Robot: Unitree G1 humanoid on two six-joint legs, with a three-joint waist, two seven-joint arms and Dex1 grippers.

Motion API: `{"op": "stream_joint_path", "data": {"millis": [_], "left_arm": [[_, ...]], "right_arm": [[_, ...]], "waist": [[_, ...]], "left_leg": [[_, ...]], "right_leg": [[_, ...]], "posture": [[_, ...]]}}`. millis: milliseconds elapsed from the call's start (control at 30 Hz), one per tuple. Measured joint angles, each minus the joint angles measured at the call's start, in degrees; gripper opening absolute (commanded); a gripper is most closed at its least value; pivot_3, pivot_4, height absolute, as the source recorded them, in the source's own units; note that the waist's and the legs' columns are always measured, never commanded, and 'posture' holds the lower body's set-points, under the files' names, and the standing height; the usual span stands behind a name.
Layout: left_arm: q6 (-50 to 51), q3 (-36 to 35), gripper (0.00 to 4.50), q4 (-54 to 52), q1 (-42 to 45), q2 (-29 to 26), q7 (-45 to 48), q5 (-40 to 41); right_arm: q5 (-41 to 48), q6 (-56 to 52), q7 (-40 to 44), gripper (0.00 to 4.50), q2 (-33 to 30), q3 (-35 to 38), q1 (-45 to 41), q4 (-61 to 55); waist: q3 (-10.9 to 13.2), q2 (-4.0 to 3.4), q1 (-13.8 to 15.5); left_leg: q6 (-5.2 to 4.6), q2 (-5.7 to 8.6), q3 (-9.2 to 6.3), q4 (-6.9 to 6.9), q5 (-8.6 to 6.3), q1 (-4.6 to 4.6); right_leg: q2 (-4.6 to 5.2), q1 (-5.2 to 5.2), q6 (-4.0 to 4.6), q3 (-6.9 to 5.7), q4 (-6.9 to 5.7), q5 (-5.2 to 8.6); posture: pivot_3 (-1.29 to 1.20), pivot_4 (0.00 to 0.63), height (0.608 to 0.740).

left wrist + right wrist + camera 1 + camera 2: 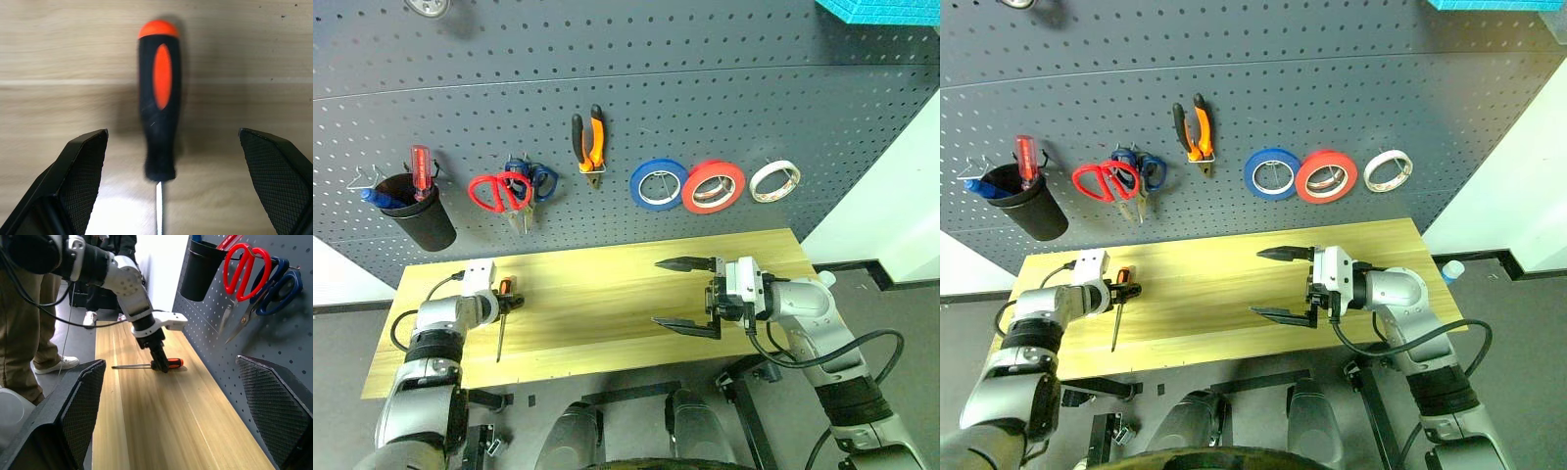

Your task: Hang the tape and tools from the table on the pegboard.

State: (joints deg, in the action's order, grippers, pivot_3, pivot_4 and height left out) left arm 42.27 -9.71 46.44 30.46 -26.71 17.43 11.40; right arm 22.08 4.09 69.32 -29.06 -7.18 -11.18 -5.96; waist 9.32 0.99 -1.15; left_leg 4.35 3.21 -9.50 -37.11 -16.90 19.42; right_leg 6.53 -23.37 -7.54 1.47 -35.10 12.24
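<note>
A: What took up most of the scene?

B: The pegboard [607,78], dark grey, standing along the far edge of the table [597,313]. On it hung, from the left end, 1 black cup [421,217] with a red-handled screwdriver [420,171] and a blue item in it, then the red-handled scissors [497,191] overlapping the blue-handled scissors [536,179], then the pliers [589,144], then 3 rolls in a row: a blue roll [658,184], a red roll [713,186] and the tape [774,181], whitish, furthest right.

A: So what was left on the table?

B: 1 slim screwdriver [502,318], near the left end, handle toward the pegboard, shaft toward the near edge.

A: And the grippers?

B: The left gripper [159,191] pointed down at it with its fingers spread wide, 1 on each side of the handle, not touching it. The right gripper [689,294] hovered over the right half of the table, pointing left, its 2 fingers [683,263] also wide apart, holding nothing.

A: Anything in the way?

B: Nothing lay between the left fingers and the handle.

A: Did the views differ?

B: The left wrist view gave the orange-black handle close up. The right wrist view looked along the table and caught a person's trouser legs [19,333] and shoes standing beyond the left end.
</note>
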Motion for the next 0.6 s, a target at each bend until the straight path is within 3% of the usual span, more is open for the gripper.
{"op": "stream_joint_path", "data": {"millis": [100, 467, 500, 600], "left_arm": [[-2.15, -0.02, 4.46, 5.76, 2.24, 0.01, -0.15, -1.00], [-5.80, -0.09, 0.82, 12.08, 5.06, -0.04, 0.00, -2.91], [-5.84, -0.12, 0.59, 12.05, 5.05, -0.10, 0.21, -2.94], [-6.86, -0.01, 0.56, 8.52, 2.40, -0.22, 2.29, -2.95]], "right_arm": [[-0.09, 0.05, -0.37, 4.50, -0.09, 0.00, 0.15, -0.02], [-0.61, 1.43, -0.69, 4.50, -0.78, 0.28, 1.04, 0.02], [-0.62, 1.46, -0.72, 4.50, -0.78, 0.28, 1.08, 0.05], [-0.72, 1.72, -0.87, 4.50, -0.76, 0.25, 0.97, 0.09]], "waist": [[0.00, 0.01, 0.07], [-0.01, 0.01, 0.08], [-0.01, 0.01, 0.07], [-0.01, 0.01, -0.15]], "left_leg": [[0.00, 0.00, 0.00, 0.00, 0.00, 0.02], [0.00, 0.01, 0.00, 0.00, 0.00, 0.01], [0.00, 0.01, 0.00, 0.00, 0.00, 0.01], [0.00, 0.00, 0.01, 0.03, 0.00, 0.00]], "right_leg": [[0.00, 0.00, -0.01, 0.00, 0.01, 0.00], [0.01, 0.01, -0.02, 0.00, 0.01, 0.01], [0.01, 0.01, -0.03, 0.00, 0.01, 0.01], [0.01, 0.00, -0.03, 0.01, 0.01, 0.01]], "posture": [[-0.04, 0.099, 0.738], [-0.04, 0.103, 0.738], [-0.04, 0.103, 0.738], [-0.04, 0.102, 0.738]]}}
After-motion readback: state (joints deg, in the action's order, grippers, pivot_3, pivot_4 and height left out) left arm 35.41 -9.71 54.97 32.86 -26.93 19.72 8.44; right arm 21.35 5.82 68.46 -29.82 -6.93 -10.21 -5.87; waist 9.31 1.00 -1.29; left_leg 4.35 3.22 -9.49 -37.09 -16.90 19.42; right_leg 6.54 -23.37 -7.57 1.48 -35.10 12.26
